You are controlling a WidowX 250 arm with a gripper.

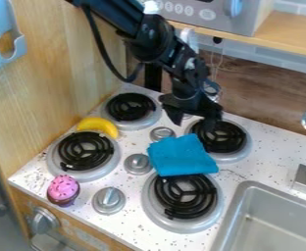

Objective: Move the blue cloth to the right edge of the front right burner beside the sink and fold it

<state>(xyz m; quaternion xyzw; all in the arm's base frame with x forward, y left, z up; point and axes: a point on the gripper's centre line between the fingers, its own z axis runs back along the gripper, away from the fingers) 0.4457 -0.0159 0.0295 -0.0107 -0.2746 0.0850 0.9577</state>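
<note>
Camera view: gripper (194, 123) hangs w/ fingers spread nr the blue cloth (180, 156) on the stove (135, 142), btwn back burner (219, 138) & front burner (186, 197), so it's prob grab time, & next it should slide onto the cloth & pinch.

Yellow banana (98, 125) between two left burners. Pink-topped cupcake (63, 190) near counter (133, 218) edge, beside left front burner (84, 151). Metal sink (233, 207) at right. Microwave (196, 12) on wooden shelf (292, 37). Light-blue holder (19, 47) against wood panel (54, 73), upper left.
</note>
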